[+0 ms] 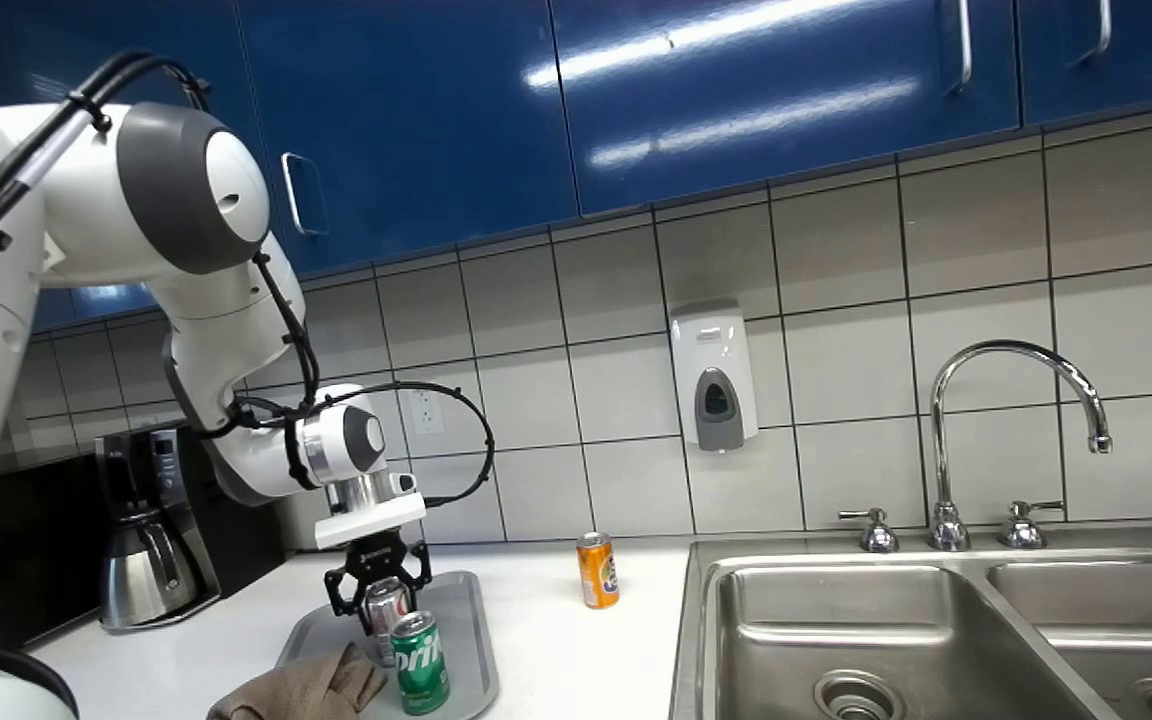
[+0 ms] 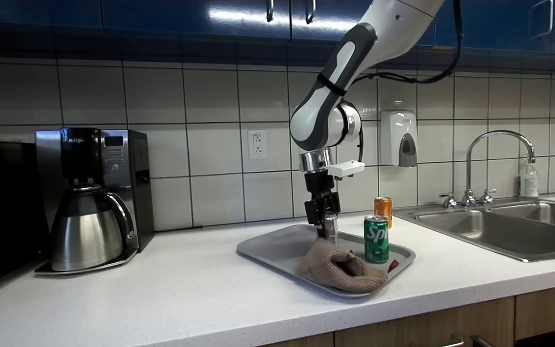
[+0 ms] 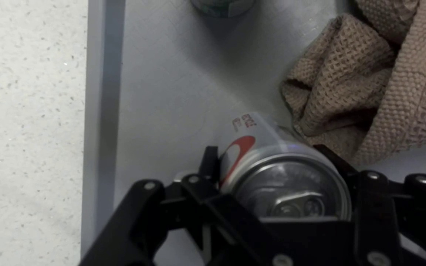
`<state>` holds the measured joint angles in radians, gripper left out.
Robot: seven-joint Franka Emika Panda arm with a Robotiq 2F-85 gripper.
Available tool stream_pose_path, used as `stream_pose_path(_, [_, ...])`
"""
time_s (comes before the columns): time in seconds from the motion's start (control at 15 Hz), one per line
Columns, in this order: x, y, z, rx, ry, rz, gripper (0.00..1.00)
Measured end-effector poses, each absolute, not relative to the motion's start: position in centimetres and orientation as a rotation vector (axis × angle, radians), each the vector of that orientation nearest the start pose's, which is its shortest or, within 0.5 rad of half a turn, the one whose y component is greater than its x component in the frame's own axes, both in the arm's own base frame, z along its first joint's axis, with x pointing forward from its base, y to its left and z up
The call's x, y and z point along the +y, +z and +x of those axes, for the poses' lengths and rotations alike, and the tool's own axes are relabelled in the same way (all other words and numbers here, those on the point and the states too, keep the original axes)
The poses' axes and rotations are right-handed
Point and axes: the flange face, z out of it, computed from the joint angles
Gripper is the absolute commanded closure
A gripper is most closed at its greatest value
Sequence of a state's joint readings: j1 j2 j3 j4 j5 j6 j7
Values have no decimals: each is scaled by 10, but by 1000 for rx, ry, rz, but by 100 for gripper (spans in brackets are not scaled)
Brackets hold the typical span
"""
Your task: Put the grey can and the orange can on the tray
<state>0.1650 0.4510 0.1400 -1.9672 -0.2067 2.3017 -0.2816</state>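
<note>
Inside the rim of the tray (image 2: 270, 246), the grey can (image 3: 285, 177) sits roughly upright, tab end up, with a red mark and red lettering on its side. The gripper (image 3: 268, 155) is clamped on it, its fingers (image 3: 210, 162) pressed to opposite sides; whether the bottom of the can touches the tray I cannot tell. Just beside it on the tray lies a crumpled brown cloth (image 2: 337, 270). The green can (image 1: 421, 665) stands upright on the tray too, apart from the grey one in the wrist view. A small dark red scrap (image 2: 393, 265) shows by the tray's rim.

Outside the tray, on the white counter (image 2: 186, 299) between it and the sink (image 1: 691, 650), the orange can (image 1: 597, 570) stands upright. Past the tray, on the side away from the sink, is a coffee maker (image 2: 89, 212). Above the tray reaches the white robot arm (image 2: 316, 120). Behind the tray runs a tiled wall (image 2: 215, 197), with a soap dispenser (image 1: 701, 400) fixed to it toward the sink.
</note>
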Motion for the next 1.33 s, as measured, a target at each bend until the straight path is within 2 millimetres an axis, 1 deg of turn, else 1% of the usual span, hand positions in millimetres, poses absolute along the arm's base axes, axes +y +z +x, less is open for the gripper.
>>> stream_pose_path(0.07, [175,234,578,-1139,173,-3015,9])
stream_pose_path(0.13, [174,234,578,-1137,173,-3016,7])
stream_pose_path(0.2, [173,234,578,-1135,173,-3017,2])
stream_pose_path(0.27, [172,235,579,-1132,172,-3020,0])
stream_pose_path(0.53, [168,238,581,-1123,164,-3027,0])
stream_pose_path(0.73, [167,245,582,-1120,146,-3032,0])
stream_pose_path(1.0, [168,266,584,-1104,95,-3036,0])
stream_pose_path(1.33, [176,303,582,-1084,4,-3030,0])
